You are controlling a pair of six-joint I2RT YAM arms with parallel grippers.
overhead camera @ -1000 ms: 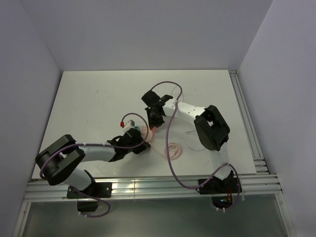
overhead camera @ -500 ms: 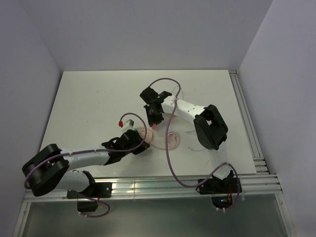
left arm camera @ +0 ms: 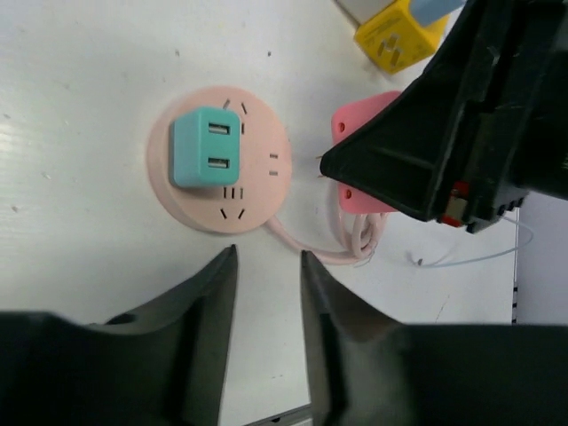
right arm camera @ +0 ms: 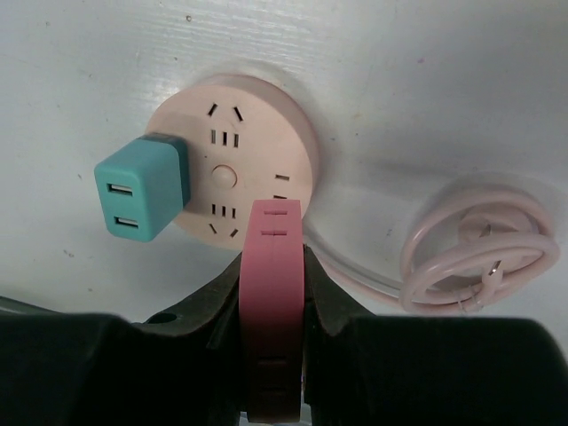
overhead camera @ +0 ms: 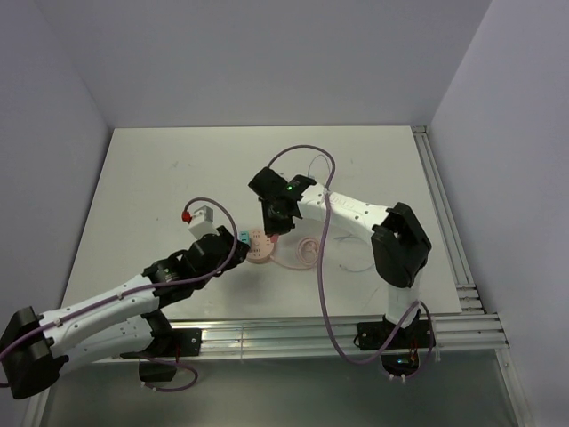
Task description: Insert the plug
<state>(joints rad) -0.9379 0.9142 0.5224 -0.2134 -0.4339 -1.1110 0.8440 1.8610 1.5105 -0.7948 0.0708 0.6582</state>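
A round pink socket (overhead camera: 259, 245) lies flat on the white table, with a teal adapter (left arm camera: 206, 146) plugged into it. It also shows in the left wrist view (left arm camera: 248, 191) and the right wrist view (right arm camera: 232, 169). My right gripper (right arm camera: 273, 257) is shut on a pink plug (right arm camera: 273, 293). It holds the plug just beside the socket's rim, with the prongs bare and pointing at the socket (left arm camera: 364, 169). My left gripper (left arm camera: 268, 257) is open and empty, a short way back from the socket, and it also shows in the top view (overhead camera: 222, 247).
The socket's pink cable lies coiled (right arm camera: 479, 253) on the table right of the socket. A yellow plug (left arm camera: 399, 35) lies beyond the right gripper. A thin white wire (left arm camera: 479, 257) lies past the coil. Grey walls surround the table.
My left gripper has opened and risen, moving a little to the left. My right gripper has risen with the pink plug.
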